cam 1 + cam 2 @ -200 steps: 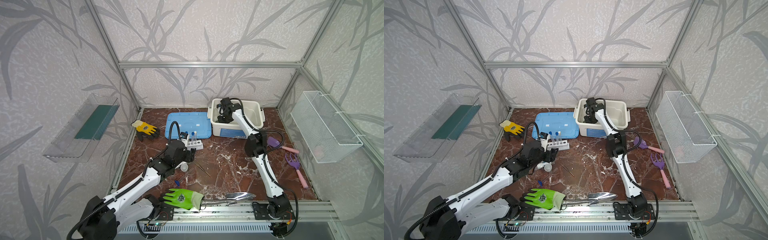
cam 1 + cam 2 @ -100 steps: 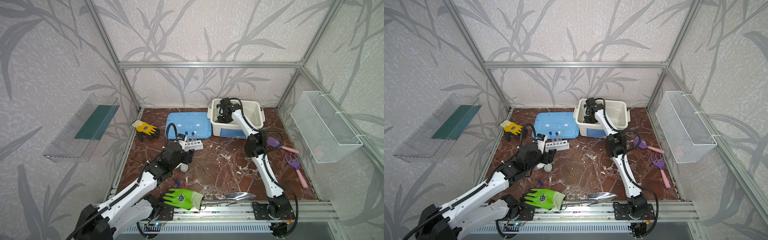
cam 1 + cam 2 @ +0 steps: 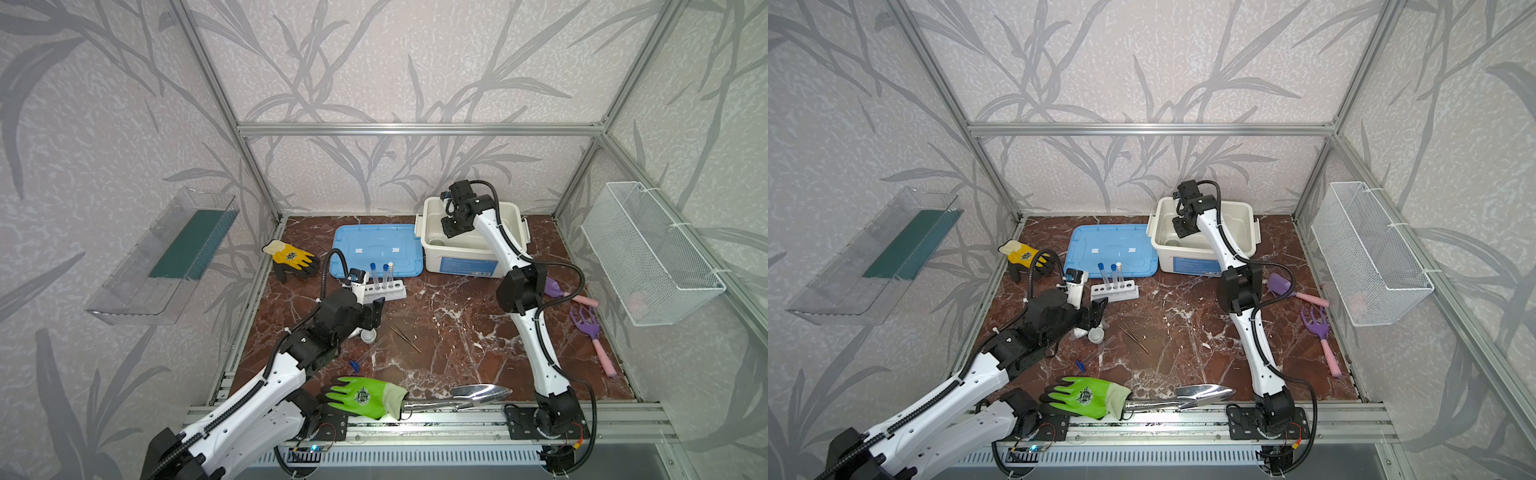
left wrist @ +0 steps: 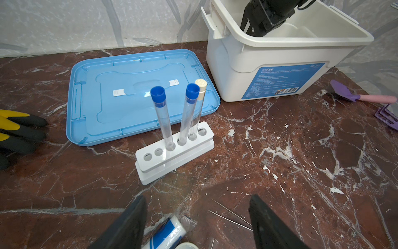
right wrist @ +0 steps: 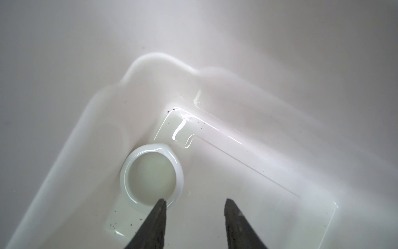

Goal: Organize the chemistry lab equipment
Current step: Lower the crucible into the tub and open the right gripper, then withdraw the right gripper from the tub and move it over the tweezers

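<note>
Evidently a placing step is being finished: the small white bowl (image 5: 150, 174) lies in the white bin (image 5: 64, 54), just beside one finger of the right end effector (image 5: 195, 200), which is spread and empty. The left end effector (image 4: 198, 196) is held spread over the bottle (image 4: 167, 234); lowering and closing are called for next.

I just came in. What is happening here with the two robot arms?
The right gripper is down inside the white bin, jaws open, next to a small white bowl sitting on the bin floor. The left gripper hovers open over a blue-labelled bottle lying on the table, near the rack that holds three capped test tubes.
</note>
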`<state>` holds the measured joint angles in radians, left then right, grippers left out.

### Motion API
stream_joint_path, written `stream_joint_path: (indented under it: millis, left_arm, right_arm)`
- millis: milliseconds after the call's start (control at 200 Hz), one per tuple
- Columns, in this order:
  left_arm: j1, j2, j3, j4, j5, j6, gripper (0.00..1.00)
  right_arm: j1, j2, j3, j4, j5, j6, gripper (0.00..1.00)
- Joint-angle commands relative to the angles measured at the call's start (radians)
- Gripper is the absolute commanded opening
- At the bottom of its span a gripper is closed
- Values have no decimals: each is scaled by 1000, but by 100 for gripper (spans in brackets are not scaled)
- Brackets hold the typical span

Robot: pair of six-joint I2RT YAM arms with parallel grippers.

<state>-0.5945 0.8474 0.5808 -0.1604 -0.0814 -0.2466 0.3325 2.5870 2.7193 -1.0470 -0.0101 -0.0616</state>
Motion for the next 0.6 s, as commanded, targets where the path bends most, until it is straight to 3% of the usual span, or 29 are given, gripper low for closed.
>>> stream_joint_path:
  millis: [0, 105, 275, 405, 595]
  left_arm:
    - [2, -24, -10, -5, -12, 1, 75]
    - [1, -32, 11, -31, -24, 1, 75]
    - [-7, -29, 205, -319, -46, 80, 76]
    - [-5, -72, 218, -382, -106, 143, 78]
    - [-5, -78, 228, -495, -132, 165, 78]
  right_arm:
    - [-3, -83, 6, -36, -10, -10, 46]
    - [-2, -125, 29, -52, -11, -9, 46]
    - [16, -243, 0, -71, -6, -25, 46]
    - [46, -358, -35, -143, -3, -29, 46]
    - [155, -629, -367, -29, 70, -45, 45]
